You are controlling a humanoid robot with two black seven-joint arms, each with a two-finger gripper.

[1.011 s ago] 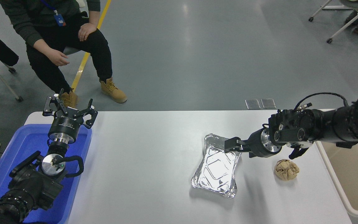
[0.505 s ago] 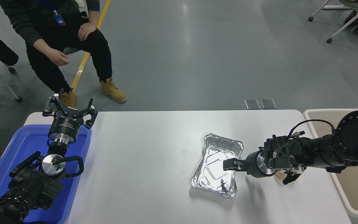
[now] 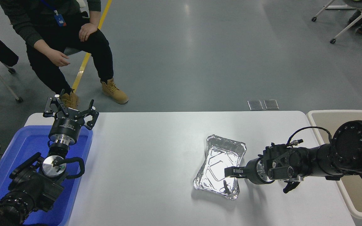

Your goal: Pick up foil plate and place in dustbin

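Over the foil plate [image 3: 218,166], the right gripper [image 3: 229,175] hangs, jaws seemingly spread wide across its rim.

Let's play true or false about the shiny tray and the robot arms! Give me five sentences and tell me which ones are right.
1. The foil plate lies on the white table. True.
2. The foil plate is already inside the dustbin. False: the cream bin stands at the table's right end, and the plate is on the table.
3. The right gripper is at the plate's near right rim. True.
4. The left gripper is holding the plate. False: it is open, parked above the blue bin.
5. Nobody is beyond the table. False: a person sits there.
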